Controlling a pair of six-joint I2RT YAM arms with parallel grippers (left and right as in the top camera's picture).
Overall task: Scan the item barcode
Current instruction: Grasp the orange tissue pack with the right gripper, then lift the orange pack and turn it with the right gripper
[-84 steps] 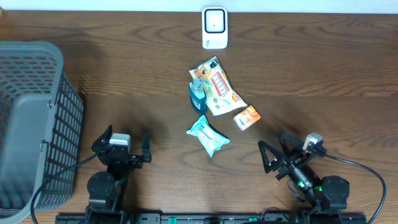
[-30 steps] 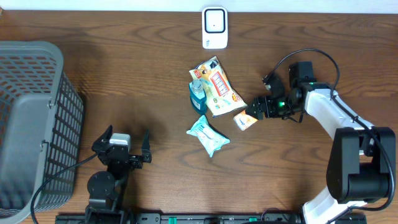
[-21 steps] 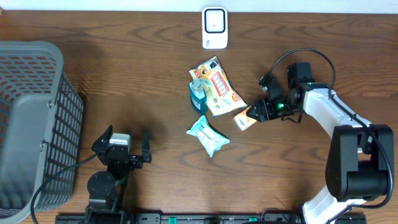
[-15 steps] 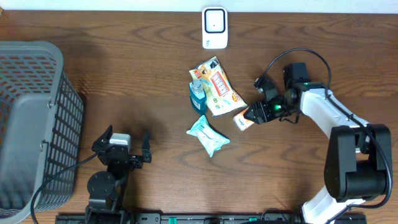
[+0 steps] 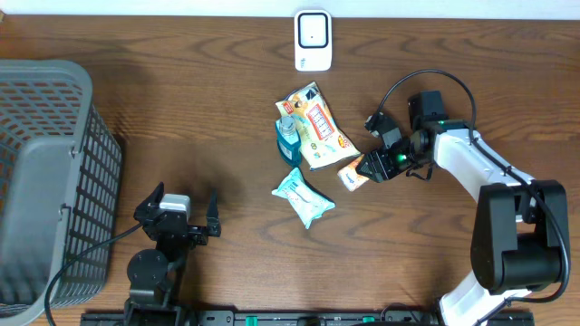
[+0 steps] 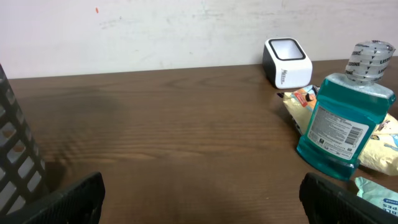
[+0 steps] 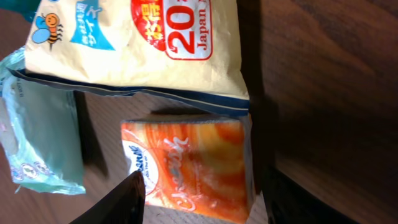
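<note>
The yellow snack bag (image 7: pixel 143 43) bears a large red "20" above "Japan", with Japanese characters alongside; the cursive script on the orange packet (image 7: pixel 189 168) is illegible.

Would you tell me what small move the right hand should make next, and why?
Probably close the right hand on the orange packet: it lies on the table between the fingers, next to the yellow snack bag, and needs a firm grip before going to the scanner.
</note>
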